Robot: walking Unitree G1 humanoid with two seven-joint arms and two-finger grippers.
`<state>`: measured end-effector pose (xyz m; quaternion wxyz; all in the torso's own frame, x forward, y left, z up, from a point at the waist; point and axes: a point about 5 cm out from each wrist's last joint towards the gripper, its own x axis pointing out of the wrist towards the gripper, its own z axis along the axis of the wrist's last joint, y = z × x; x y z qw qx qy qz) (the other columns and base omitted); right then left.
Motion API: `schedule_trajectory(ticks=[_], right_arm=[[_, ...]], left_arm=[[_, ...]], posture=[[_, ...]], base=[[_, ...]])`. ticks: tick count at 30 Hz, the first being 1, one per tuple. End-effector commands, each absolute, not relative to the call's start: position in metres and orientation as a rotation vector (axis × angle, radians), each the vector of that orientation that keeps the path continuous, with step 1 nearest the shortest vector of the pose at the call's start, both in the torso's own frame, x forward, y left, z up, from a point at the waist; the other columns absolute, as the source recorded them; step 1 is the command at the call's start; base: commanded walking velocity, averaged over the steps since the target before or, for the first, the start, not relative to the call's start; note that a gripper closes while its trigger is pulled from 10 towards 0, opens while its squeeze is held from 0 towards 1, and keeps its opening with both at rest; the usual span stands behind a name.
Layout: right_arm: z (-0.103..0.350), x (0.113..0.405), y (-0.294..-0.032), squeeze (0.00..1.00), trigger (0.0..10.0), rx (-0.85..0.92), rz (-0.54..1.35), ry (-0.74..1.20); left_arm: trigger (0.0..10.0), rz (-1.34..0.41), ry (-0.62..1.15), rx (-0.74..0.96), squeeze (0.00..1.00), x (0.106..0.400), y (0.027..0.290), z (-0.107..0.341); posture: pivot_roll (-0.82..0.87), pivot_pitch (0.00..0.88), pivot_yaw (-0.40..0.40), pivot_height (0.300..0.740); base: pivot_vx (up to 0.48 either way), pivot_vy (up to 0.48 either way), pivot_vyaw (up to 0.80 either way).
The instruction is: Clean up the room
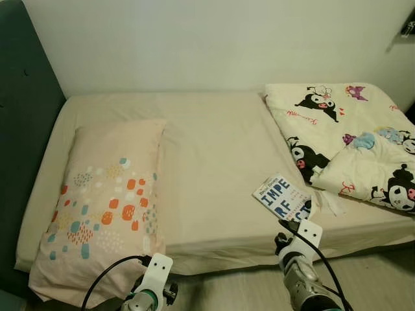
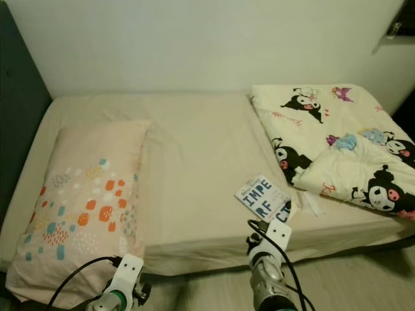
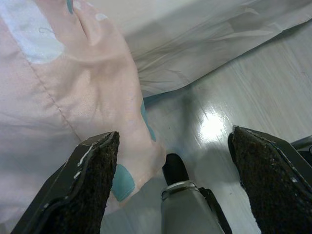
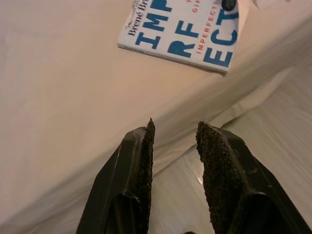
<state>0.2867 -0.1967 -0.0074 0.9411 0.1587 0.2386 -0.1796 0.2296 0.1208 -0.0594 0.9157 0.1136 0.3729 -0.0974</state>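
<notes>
A white book with big blue letters lies flat near the front edge of the bed, just left of a folded cartoon-print blanket. My right gripper hovers low in front of the bed edge, a short way from the book, its fingers narrowly open with nothing between them. A long pink pillow with coloured spots lies along the bed's left side, its near end hanging over the edge. My left gripper hangs wide open beside that overhanging pillow corner, above the floor.
A dark green headboard stands at the bed's left end, and a pale wall runs behind the bed. Light wooden floor lies in front of the mattress. The sheet hangs loosely over the front edge.
</notes>
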Motion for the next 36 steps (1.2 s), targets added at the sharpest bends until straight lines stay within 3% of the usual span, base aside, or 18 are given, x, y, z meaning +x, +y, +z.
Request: schedule_trajectory(ticks=[1, 21, 30, 36], right_arm=[[-0.0111, 0.2825, -0.2012, 0.00, 10.0, 0.342, -0.394, 0.508], [-0.0050, 0.2895, -0.1941, 0.00, 10.0, 0.277, -0.315, 0.477], [-0.0123, 0.2813, -0.2028, 0.00, 10.0, 0.259, -0.384, 0.535], [-0.0051, 0.2882, -0.1991, 0.00, 10.0, 0.233, -0.311, 0.494]], left_arm=[[10.0, -0.199, 0.801, 0.227, 0.00, 0.2235, 0.1210, -0.0638], [10.0, -0.199, 0.799, 0.232, 0.00, 0.2255, 0.1216, -0.0627], [10.0, -0.185, 0.791, 0.240, 0.00, 0.2254, 0.1223, -0.0626], [10.0, -0.125, 0.766, 0.234, 0.00, 0.2248, 0.1230, -0.0621]], posture=[[0.06, 0.000, 0.023, 0.740], [0.06, 0.000, 0.026, 0.740], [0.06, 0.000, 0.024, 0.740], [0.06, 0.002, 0.018, 0.740]], base=[[0.000, 0.000, 0.00], [0.000, 0.000, 0.00], [0.000, 0.000, 0.00], [0.000, 0.000, 0.00]])
